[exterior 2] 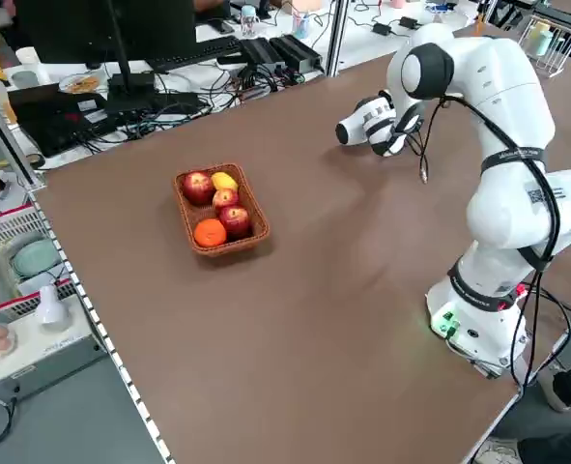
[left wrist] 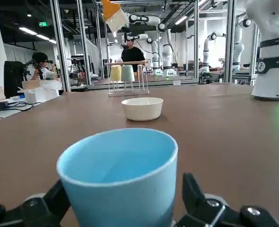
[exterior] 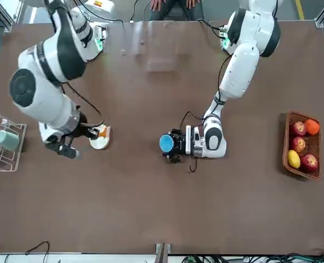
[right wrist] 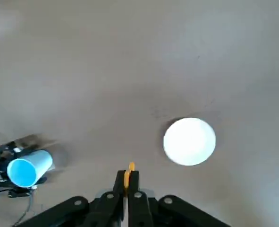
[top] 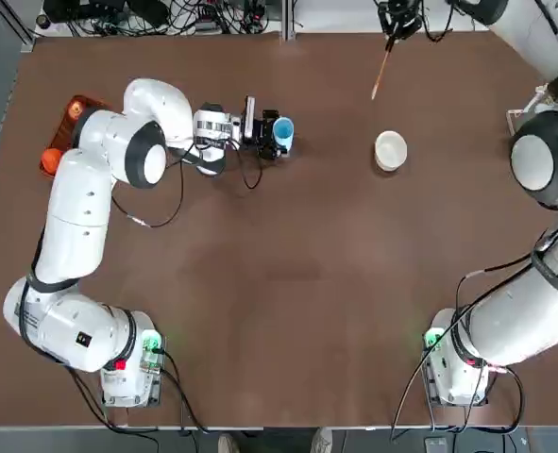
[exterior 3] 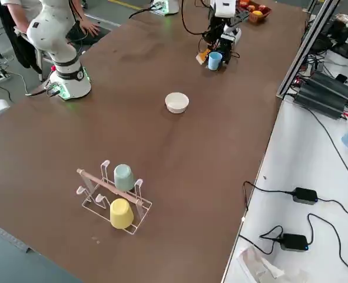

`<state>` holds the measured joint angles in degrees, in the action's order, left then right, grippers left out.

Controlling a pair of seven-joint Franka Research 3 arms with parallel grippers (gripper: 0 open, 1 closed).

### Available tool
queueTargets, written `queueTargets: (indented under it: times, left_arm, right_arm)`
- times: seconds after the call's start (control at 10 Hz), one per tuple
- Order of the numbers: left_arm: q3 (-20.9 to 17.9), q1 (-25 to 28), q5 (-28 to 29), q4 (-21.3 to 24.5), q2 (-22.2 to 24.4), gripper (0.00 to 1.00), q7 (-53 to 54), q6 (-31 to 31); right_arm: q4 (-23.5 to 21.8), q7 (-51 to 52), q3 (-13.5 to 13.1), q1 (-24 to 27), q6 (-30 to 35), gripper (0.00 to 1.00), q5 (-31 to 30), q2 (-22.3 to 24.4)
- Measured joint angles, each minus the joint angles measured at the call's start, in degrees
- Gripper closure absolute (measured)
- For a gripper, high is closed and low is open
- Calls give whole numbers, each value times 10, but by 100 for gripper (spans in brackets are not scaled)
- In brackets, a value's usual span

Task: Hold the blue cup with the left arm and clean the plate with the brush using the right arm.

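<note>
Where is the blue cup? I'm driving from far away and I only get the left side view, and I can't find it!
Observer: The left wrist view shows the blue cup between the open fingers of the left gripper, toward the far side of the table.
Operator: Cool! And what's the right arm got? Is it cleaning the plate yet?
Observer: Not touching it. The right gripper is shut on the orange-handled brush, and in the top view it's out beyond the little white plate.
</note>
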<state>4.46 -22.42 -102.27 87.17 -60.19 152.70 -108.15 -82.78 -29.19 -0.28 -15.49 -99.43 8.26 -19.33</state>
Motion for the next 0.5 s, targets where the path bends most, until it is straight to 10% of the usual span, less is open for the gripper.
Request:
queueTargets:
  times: [0.5]
  left_arm:
    - [-7, 1, 0, 29, 18, 0, 0, 0]
  right_arm:
    - [-71, 154, 0, 71, -115, 95, 47, -4]
